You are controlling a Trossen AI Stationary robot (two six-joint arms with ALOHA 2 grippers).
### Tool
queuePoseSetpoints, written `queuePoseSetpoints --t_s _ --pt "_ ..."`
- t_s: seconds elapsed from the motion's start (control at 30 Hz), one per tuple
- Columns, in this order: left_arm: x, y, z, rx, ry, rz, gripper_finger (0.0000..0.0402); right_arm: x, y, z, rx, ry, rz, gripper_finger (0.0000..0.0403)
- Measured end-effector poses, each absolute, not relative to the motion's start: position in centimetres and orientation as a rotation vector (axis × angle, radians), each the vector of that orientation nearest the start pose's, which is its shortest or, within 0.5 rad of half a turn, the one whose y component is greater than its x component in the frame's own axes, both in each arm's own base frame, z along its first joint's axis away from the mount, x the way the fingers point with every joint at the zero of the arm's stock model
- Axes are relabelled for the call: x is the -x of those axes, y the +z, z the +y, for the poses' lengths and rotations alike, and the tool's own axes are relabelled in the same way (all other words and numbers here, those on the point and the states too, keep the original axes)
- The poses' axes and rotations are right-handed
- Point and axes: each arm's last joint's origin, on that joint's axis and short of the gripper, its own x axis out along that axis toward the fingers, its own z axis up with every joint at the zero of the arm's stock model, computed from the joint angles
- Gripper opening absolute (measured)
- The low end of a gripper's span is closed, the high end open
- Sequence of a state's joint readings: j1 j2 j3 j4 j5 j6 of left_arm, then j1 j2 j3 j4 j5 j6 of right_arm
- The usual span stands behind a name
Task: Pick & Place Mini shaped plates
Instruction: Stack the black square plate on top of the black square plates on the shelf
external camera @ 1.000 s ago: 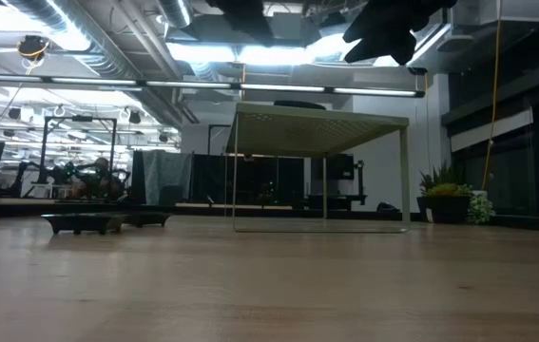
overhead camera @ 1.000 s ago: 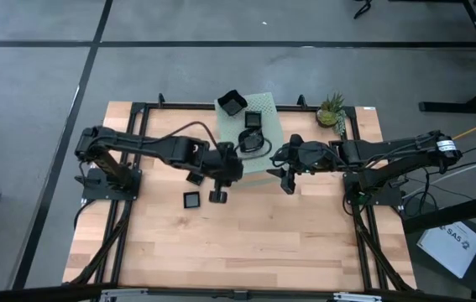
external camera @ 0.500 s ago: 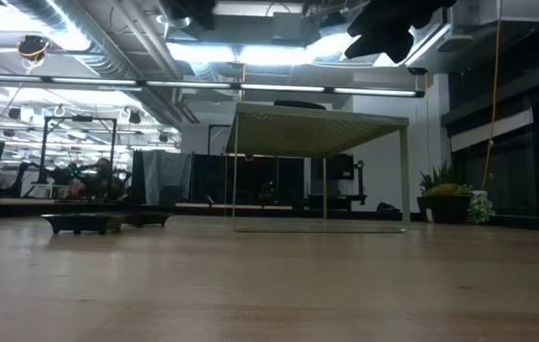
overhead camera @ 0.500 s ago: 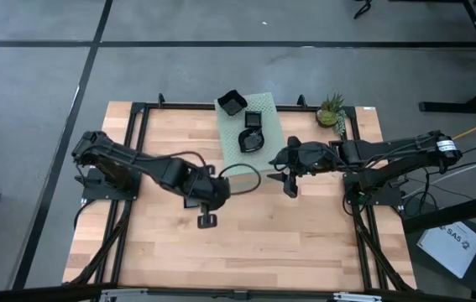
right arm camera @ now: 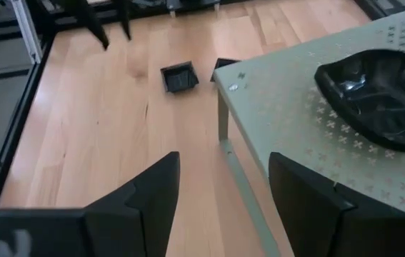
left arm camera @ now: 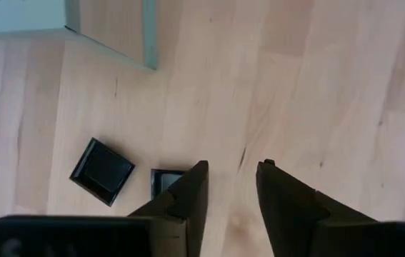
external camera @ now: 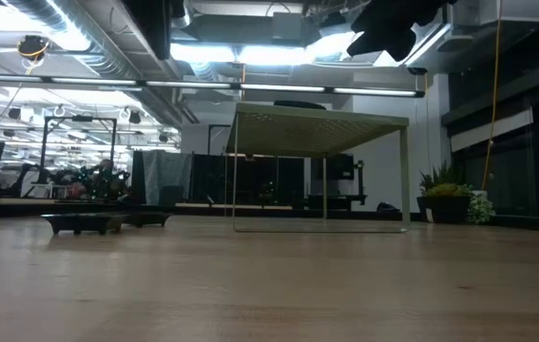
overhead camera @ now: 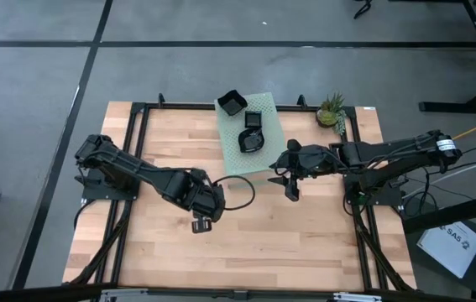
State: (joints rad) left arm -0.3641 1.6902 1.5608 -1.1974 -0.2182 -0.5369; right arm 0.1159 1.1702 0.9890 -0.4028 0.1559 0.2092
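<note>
High view shows three mini shaped plates (overhead camera: 253, 139) on the pale green perforated box (overhead camera: 271, 126), just ahead of the right gripper (overhead camera: 291, 186), whose fingers stand wide and empty. Two more plates (left arm camera: 102, 170) lie on the wooden table (overhead camera: 305, 243) just beside the left gripper (left arm camera: 231, 187), its fingers a little apart with nothing between them. Judging by this, several placements are done; no further plates show. The only writing is on a paper off the table, its large letters looking like "SAS".
</note>
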Motion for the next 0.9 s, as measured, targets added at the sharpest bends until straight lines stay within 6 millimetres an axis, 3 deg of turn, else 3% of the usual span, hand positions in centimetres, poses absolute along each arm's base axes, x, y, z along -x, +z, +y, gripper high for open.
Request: queuePoseSetpoints --t_s 0.37,0.7,0.9 --pt "-31.6 27.9 -11.6 0.027 0.23 1.317 0.0161 -24.5 30.4 2.9 -0.14 -0.094 0.624 0.0212" --pt "-32.1 26.3 -12.4 -0.066 0.187 1.361 0.0145 -24.5 30.4 2.9 -0.14 -0.093 0.624 0.0212" --pt "-30.1 23.8 -12.2 -0.027 0.189 1.374 0.0129 -24.5 30.4 2.9 -0.149 -0.096 0.623 0.0212"
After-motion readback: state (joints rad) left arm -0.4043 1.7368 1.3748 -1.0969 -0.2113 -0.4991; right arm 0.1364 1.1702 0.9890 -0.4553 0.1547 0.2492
